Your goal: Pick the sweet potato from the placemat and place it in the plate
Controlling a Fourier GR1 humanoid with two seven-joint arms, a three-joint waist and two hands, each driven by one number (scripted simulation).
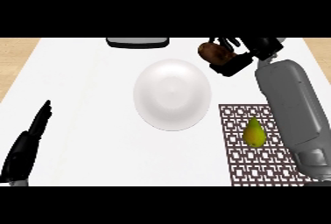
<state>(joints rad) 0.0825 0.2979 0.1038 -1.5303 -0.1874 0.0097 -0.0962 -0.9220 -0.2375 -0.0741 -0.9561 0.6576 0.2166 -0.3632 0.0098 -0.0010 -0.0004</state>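
Observation:
My right hand (238, 56) is raised at the upper right, past the far right rim of the white plate (172, 94). Its fingers curl round a brown sweet potato (212, 51), which sticks out on the hand's left side. The sweet potato hangs just beyond the plate's upper right edge, not over its middle. The dark patterned placemat (258, 164) lies at the lower right, partly hidden under my right forearm. My left hand (33, 131) rests at the left edge with straight fingers pointing up, holding nothing.
A yellow-green pear (254, 132) stands on the placemat beside my right forearm. A dark object with a light top (137, 42) sits at the counter's far edge, behind the plate. Wooden floor shows past the counter on both sides.

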